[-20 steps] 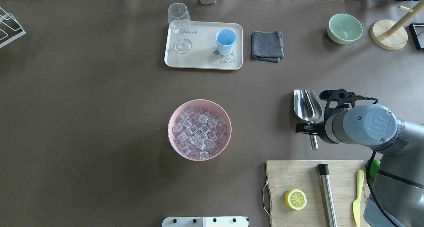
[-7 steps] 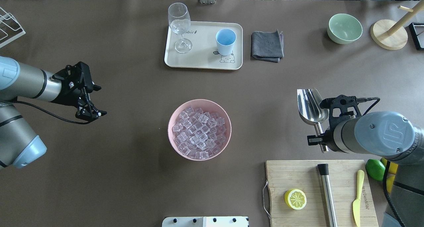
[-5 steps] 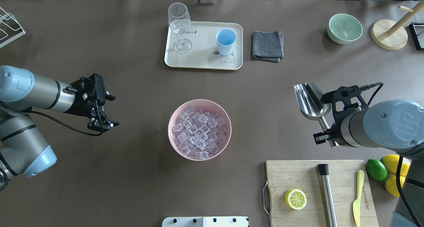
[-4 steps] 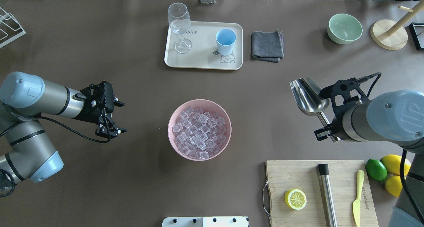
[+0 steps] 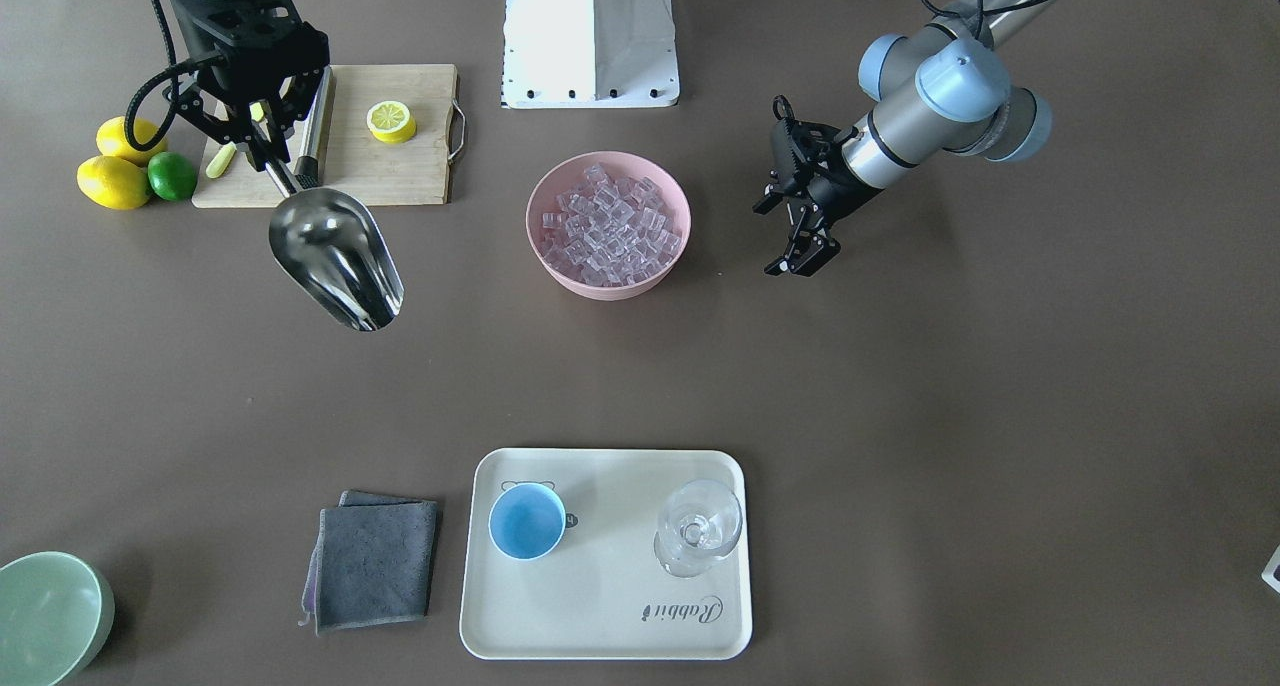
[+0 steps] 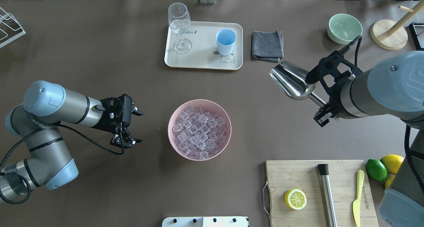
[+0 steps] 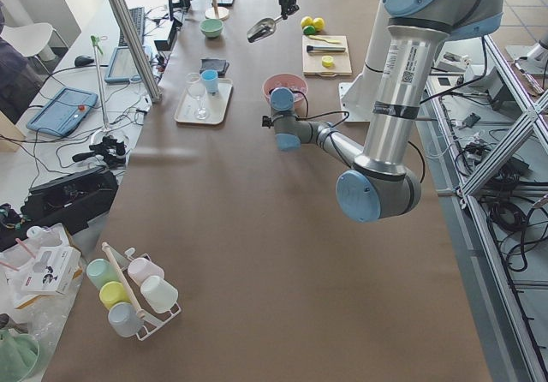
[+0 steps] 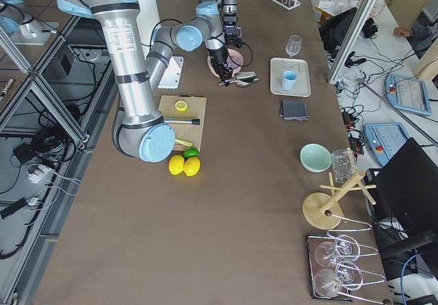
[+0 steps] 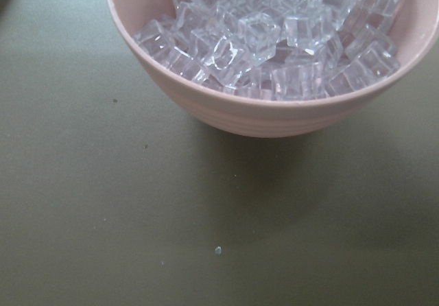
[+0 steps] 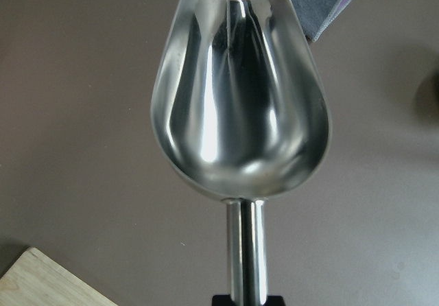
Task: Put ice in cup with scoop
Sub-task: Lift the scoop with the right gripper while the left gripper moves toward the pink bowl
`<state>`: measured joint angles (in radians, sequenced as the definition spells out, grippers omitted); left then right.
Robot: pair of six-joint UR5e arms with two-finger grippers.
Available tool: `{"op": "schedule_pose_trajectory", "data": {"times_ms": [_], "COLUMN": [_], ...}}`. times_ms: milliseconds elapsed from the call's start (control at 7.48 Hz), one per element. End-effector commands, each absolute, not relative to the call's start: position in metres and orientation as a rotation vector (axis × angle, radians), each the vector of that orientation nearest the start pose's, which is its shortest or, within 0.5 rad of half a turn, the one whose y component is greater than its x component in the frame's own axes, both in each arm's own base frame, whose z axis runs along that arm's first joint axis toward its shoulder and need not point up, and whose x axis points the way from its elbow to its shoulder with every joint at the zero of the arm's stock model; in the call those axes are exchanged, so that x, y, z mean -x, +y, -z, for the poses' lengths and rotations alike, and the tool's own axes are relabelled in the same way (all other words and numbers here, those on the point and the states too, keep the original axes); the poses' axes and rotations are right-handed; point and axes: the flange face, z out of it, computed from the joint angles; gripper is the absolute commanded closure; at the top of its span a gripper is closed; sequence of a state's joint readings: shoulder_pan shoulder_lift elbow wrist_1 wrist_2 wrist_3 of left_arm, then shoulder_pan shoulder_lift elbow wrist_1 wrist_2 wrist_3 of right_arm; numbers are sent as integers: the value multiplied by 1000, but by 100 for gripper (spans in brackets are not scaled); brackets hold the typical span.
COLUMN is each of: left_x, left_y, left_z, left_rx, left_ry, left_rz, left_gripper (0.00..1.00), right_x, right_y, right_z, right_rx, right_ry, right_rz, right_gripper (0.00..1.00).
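The ice (image 6: 199, 133) is heaped in a pink bowl (image 6: 172, 116) at the table's middle and fills the top of the left wrist view (image 9: 274, 38). The light-blue cup (image 6: 226, 41) stands upright on a cream tray (image 6: 202, 63), also in the front-facing view (image 5: 527, 523). My right gripper (image 6: 325, 109) is shut on the rod handle of the steel scoop (image 6: 291, 80), which hangs above the table right of the bowl. Its trough (image 10: 240, 93) has nothing in it. My left gripper (image 6: 139, 127) hovers open just left of the bowl, holding nothing.
A wine glass (image 6: 180, 25) shares the tray. A grey cloth (image 6: 267, 45) lies right of the tray, and a pale-green bowl (image 6: 344, 28) stands at the far right. A cutting board (image 6: 298, 174) at the front right carries a lemon half, a steel cylinder and a yellow-green knife.
The right gripper has lifted the scoop off the table and carried it up and toward the tray. The left arm came in from the left and moved close to the bowl, still open.
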<state>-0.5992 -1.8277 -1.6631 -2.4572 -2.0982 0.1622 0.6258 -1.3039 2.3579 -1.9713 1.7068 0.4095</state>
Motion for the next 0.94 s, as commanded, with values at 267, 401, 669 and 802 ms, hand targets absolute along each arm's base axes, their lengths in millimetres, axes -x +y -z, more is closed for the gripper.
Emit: {"op": "schedule_pose_trajectory", "data": {"times_ms": [267,401,669,802], "left_x": [-469,-470,-470,-477], "left_y": [-393,-395,-403,-406], "left_z": [-350,-351,-351,-341], "left_rx": [-1012,-1008,-1019,-1017], "left_ry": [1005,1003,981,994], "left_rz": [-1297,-1295,-1275,-1259], "left_gripper": [2,2,2,2], "right_x": [285,289,303,313], "right_y": [-362,-360,-362,-369], "right_z": [-234,-219,-219,-224], "right_rx": [-550,-586,-601,-597], "right_ry": [-467,-494,-504,-479], "right_rz": [860,945,1167,1225], "right_gripper": [100,100,100,100]}}
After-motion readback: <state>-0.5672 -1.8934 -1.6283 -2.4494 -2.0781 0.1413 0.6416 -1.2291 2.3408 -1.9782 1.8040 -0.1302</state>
